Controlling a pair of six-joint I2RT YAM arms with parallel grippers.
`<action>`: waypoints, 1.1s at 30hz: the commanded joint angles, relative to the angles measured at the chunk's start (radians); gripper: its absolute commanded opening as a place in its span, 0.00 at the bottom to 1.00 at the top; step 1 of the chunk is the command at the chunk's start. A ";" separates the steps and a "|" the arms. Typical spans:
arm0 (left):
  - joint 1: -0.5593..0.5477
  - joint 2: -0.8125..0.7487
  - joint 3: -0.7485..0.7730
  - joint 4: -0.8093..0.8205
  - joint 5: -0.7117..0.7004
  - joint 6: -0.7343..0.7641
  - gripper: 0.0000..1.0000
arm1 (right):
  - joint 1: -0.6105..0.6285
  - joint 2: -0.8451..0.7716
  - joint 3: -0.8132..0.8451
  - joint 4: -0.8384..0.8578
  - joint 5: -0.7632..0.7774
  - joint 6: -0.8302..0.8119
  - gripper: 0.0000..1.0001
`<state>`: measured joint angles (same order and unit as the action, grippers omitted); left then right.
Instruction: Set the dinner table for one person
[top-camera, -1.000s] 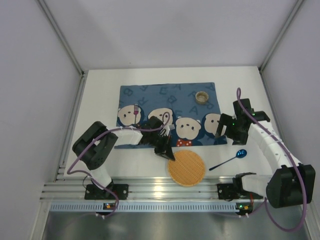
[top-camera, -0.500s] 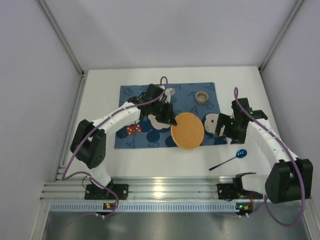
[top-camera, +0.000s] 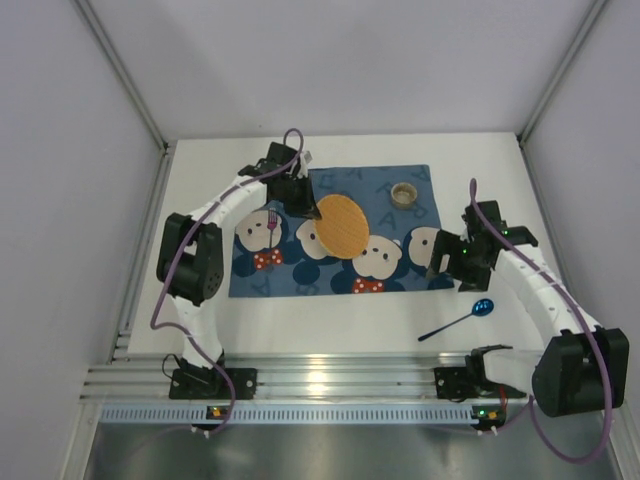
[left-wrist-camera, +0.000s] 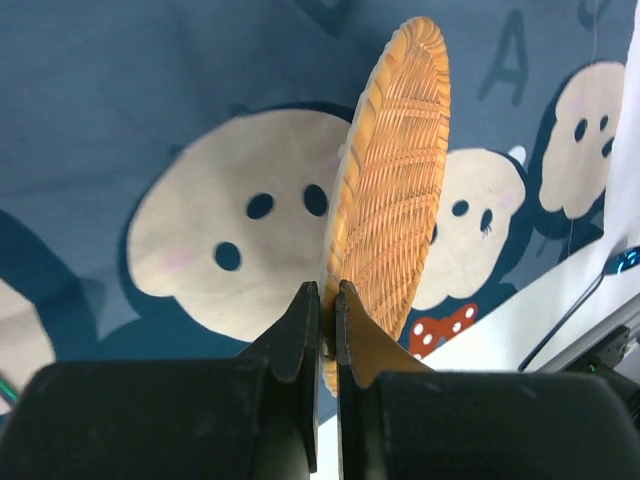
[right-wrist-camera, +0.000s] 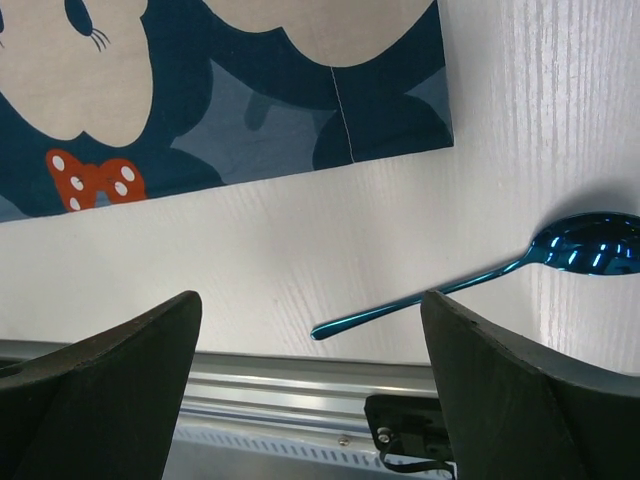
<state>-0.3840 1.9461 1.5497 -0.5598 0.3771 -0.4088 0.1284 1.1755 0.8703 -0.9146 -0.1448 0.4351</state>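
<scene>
The left claw (top-camera: 302, 196) is pinched tight on the rim of a woven orange placemat disc (top-camera: 342, 226). In the left wrist view its fingers (left-wrist-camera: 300, 320) press the near edge of the disc (left-wrist-camera: 395, 200) between them. The disc is held on edge, tilted steeply above the blue bear-print mat (top-camera: 300, 282), over the mat's upper middle. The edge grip probably suits a thin flat piece that gives no other hold, and the tilt suggests it is being carried towards a spot on the mat rather than already set down.

The right claw (top-camera: 440, 262) hangs just off the mat's right edge. Its fingers are spread wide in the right wrist view (right-wrist-camera: 310, 340) and nothing is between them. Below it, off the mat's lower right corner, lies a blue spoon (right-wrist-camera: 480, 280). The spread claw looks ready for that spoon, though that is only a reading.

The counter (top-camera: 200, 170) lies under the mat and shows as a bare white border on all sides of it.

By count there are 1 mat, 1 woven disc, 1 blue spoon (top-camera: 458, 320), 1 purple fork (top-camera: 271, 222) on the mat's left part, and 1 small round cup (top-camera: 404, 192) near the mat's upper right corner. There are 2 arms, 1 loaded and 1 free.
</scene>
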 joint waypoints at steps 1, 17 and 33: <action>0.051 0.022 0.061 0.029 0.042 0.002 0.00 | -0.009 -0.017 0.038 -0.015 0.011 -0.027 0.91; 0.109 0.059 -0.109 0.050 0.103 0.039 0.00 | -0.016 0.027 0.102 -0.076 0.037 0.016 0.91; 0.109 0.011 -0.212 0.086 0.059 0.051 0.88 | -0.024 0.045 -0.040 -0.130 0.021 0.246 0.91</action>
<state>-0.2756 1.9743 1.3319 -0.4412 0.4973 -0.3862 0.1146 1.2091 0.8684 -1.0409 -0.0624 0.6025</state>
